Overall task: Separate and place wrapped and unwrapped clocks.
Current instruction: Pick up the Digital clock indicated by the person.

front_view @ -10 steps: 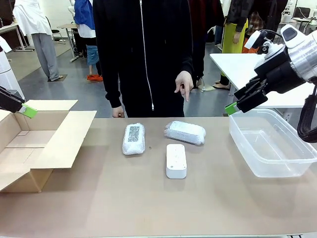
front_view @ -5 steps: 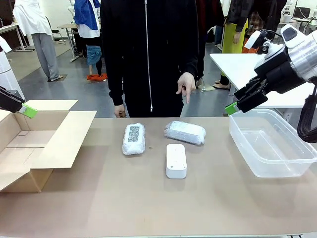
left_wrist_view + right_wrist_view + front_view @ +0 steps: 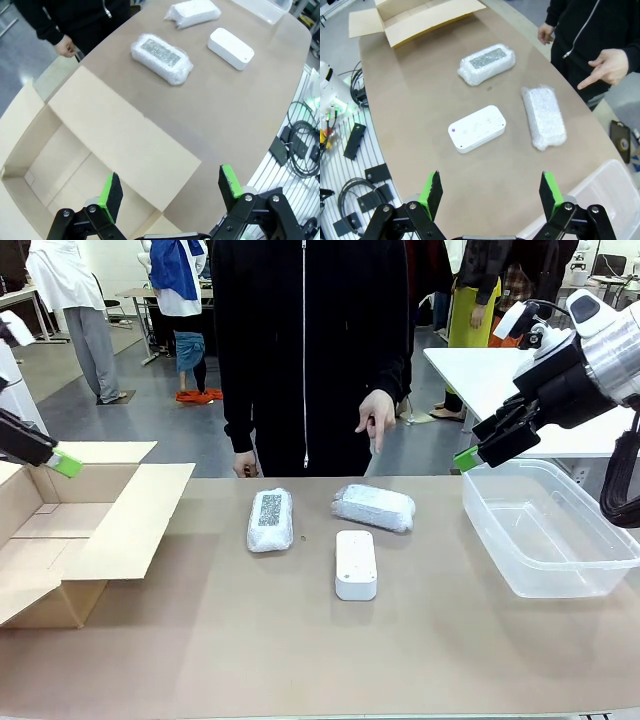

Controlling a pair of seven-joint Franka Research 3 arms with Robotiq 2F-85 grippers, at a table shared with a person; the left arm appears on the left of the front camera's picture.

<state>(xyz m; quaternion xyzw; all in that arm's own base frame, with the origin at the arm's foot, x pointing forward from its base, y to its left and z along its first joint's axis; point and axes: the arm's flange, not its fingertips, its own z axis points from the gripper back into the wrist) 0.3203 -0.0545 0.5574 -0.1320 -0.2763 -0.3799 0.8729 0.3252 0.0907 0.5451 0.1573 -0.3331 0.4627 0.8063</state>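
Two wrapped bundles lie mid-table: one with a dark speckled patch (image 3: pixel 270 519) (image 3: pixel 162 57) (image 3: pixel 486 63), and a plain whitish one (image 3: pixel 374 507) (image 3: pixel 193 12) (image 3: pixel 544 116) to its right. The bare white unwrapped clock (image 3: pixel 356 564) (image 3: pixel 230 47) (image 3: pixel 477 128) lies just in front of them. My left gripper (image 3: pixel 60 462) (image 3: pixel 170 192) hovers open over the cardboard box (image 3: pixel 70 530) (image 3: pixel 75 150) at the left. My right gripper (image 3: pixel 468 458) (image 3: pixel 491 192) hangs open above the left rim of the clear plastic tub (image 3: pixel 545 525) (image 3: pixel 600 200). Both hold nothing.
A person in a black zipped jacket stands at the far edge, one hand (image 3: pixel 375 415) (image 3: pixel 609 67) pointing down toward the table, the other (image 3: pixel 243 465) (image 3: pixel 65 46) by the far table edge. Cables and parts lie on a white slatted surface beside the table.
The person has shifted slightly to the right. My left gripper has drifted a little. The bundles, the clock and my right gripper have not moved.
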